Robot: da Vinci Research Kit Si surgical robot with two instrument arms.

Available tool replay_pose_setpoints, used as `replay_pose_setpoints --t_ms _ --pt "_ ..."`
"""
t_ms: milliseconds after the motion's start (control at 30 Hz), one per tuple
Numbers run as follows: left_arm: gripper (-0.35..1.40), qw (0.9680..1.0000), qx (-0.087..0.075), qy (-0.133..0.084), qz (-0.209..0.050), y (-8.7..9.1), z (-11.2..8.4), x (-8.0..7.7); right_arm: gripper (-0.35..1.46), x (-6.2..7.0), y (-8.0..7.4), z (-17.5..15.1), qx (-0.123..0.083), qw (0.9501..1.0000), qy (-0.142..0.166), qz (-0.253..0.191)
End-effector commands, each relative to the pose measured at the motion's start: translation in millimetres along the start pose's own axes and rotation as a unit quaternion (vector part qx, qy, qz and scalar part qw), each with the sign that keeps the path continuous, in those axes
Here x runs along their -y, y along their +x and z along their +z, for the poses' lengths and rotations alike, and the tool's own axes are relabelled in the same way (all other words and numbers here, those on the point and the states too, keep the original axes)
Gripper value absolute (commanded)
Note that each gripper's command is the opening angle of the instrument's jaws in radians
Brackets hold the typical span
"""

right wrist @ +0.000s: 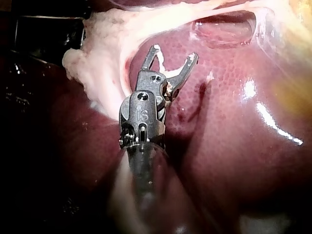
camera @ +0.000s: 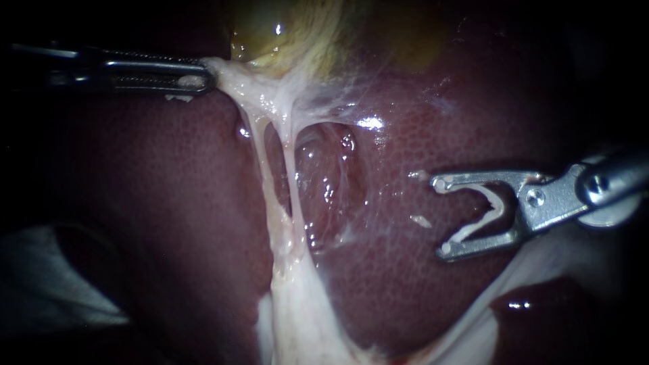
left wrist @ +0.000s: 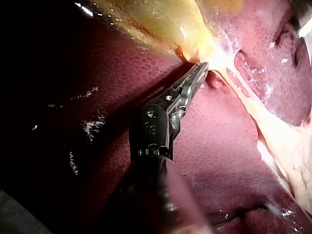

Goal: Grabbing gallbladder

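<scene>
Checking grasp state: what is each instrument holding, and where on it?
Left instrument: jaws shut on the pale tissue at the edge of the gallbladder. Right instrument: jaws open, holding nothing.

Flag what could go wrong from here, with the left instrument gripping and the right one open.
1. The left instrument is clamped on pale tissue at the edge of the gallbladder, and its strands are drawn taut. More pull could tear them.
2. The right instrument hangs open close over the liver. Its tips might gouge the surface as it moves in.
</scene>
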Motion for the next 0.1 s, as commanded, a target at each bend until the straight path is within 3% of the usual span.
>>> replay_pose_setpoints --t_ms 33,100 --pt "-0.35 1.0000 0.000 0.000 0.000 0.0 0.0 0.0 0.50 0.0 0.0 0.0 0.000 1.0000 0.000 0.000" --pt "-0.35 1.0000 0.000 0.001 0.000 -0.1 0.2 0.0 0.50 0.0 0.0 0.0 0.000 1.0000 0.000 0.000"
